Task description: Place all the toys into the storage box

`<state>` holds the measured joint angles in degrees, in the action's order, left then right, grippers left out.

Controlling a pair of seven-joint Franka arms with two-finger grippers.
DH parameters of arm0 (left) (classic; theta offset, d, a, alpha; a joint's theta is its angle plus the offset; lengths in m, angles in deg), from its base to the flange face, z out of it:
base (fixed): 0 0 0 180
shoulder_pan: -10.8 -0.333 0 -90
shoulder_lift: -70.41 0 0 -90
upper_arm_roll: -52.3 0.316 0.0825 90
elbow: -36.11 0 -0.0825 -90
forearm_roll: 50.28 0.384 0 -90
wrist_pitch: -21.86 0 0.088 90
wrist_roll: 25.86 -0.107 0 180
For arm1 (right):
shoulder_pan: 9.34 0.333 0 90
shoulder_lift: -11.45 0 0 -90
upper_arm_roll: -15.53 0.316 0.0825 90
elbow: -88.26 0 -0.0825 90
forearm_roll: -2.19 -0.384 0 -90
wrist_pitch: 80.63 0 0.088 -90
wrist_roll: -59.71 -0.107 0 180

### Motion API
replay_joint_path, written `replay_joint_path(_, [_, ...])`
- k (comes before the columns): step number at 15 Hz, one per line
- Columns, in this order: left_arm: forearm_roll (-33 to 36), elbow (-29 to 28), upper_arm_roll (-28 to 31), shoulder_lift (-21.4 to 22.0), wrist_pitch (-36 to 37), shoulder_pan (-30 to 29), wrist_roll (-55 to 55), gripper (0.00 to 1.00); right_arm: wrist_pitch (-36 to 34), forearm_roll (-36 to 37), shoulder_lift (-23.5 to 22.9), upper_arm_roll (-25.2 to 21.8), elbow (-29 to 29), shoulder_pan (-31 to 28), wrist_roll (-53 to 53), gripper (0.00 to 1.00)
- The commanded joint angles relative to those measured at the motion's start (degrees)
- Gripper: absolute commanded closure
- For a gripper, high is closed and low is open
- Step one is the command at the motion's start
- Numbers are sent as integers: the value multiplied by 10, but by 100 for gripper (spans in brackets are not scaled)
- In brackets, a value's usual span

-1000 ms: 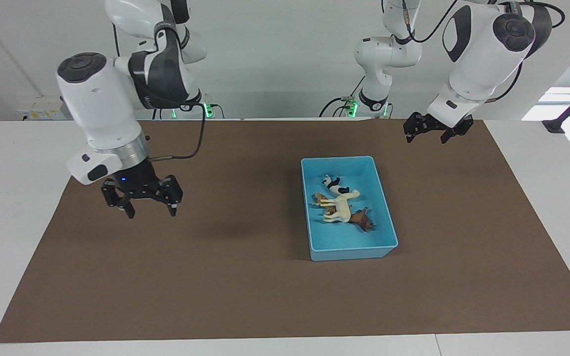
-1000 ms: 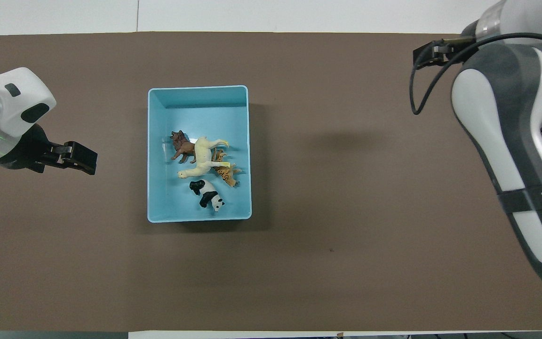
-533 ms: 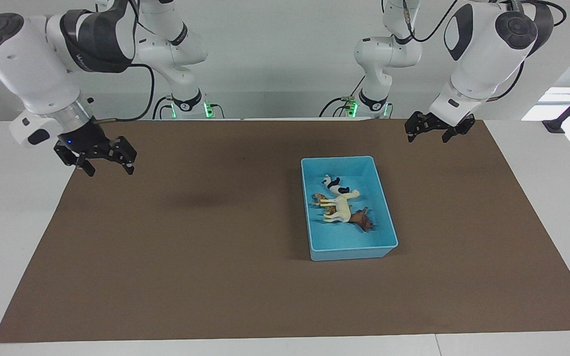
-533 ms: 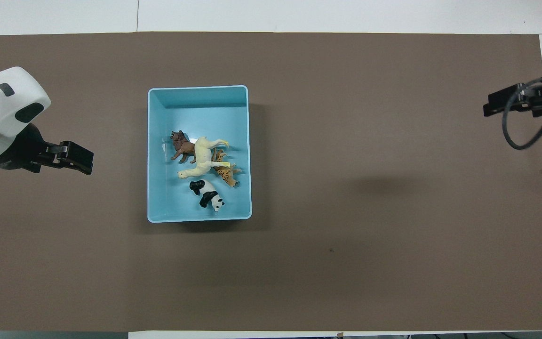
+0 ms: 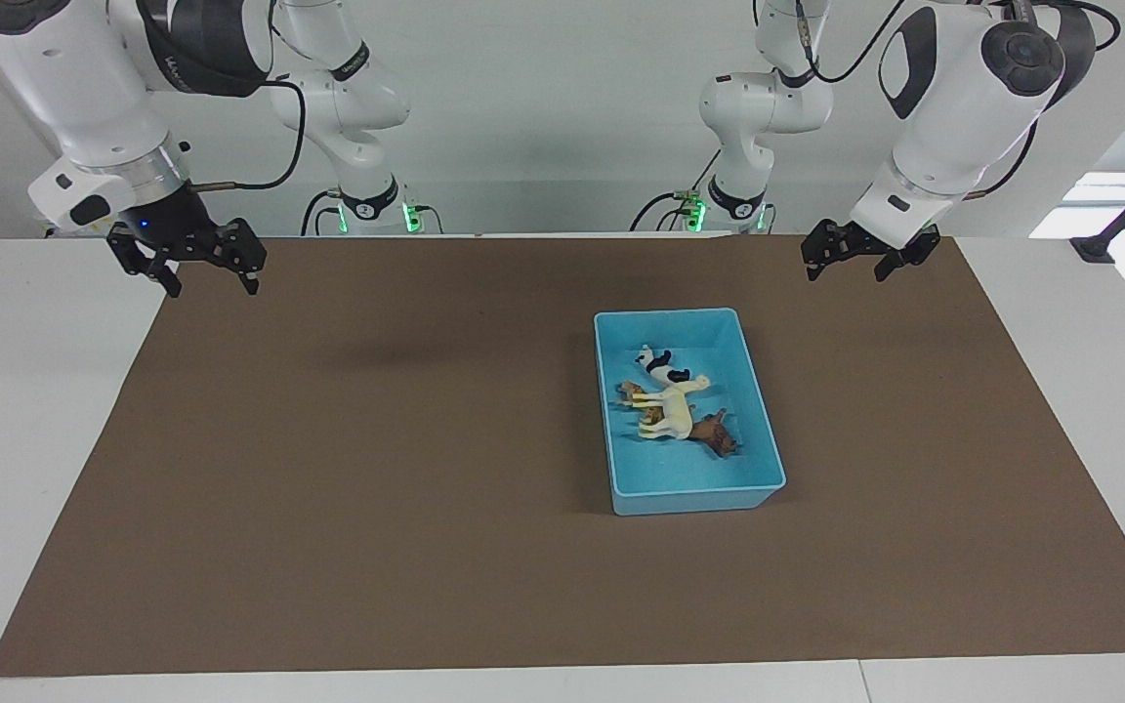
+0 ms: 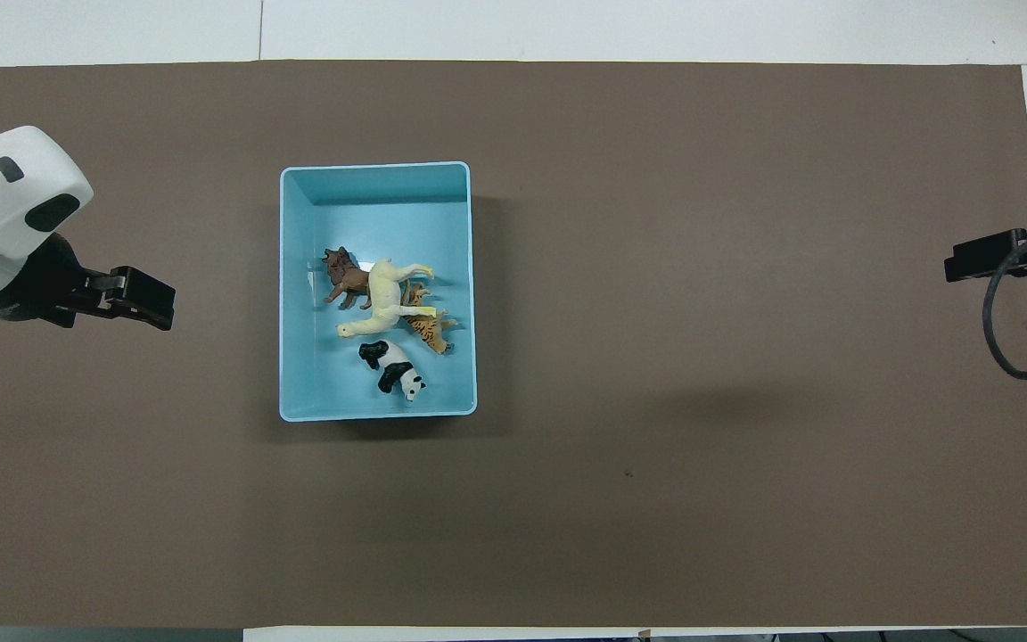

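Note:
The light blue storage box [image 5: 665,314] [image 6: 375,166] sits on the brown mat, toward the left arm's end. All the toys lie inside it: a cream camel [image 5: 675,408] [image 6: 384,299], a panda [image 5: 660,364] [image 6: 395,367], a brown lion [image 5: 716,433] [image 6: 346,278] and a striped tiger [image 5: 633,392] [image 6: 429,330] partly under the camel. My left gripper [image 5: 846,273] [image 6: 152,303] hangs open and empty over the mat beside the box. Over the mat's edge at the right arm's end, my right gripper [image 5: 213,285] [image 6: 981,260] is raised, open and empty.
A brown mat [image 5: 426,488] covers most of the white table [image 5: 35,391]. Both arm bases and their cables stand at the table's edge by the wall. A black clamp arm [image 5: 1124,220] sits at the left arm's end.
My right gripper has risen and drawn back from over the mat to its edge at the right arm's end. The left gripper and the toys have hardly moved.

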<state>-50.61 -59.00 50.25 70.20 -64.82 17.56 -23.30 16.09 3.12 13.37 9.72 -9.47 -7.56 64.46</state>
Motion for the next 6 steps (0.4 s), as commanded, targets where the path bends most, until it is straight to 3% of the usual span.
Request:
replay_joint_path(1, [-9,-3,1,9,4,-2,-4,0,10,8,4,10,-10,-17,13,0])
replay_joint_path(6, [-9,-4,1,9,4,-2,-4,0,6,4,4,11,-8,-19,12,0])
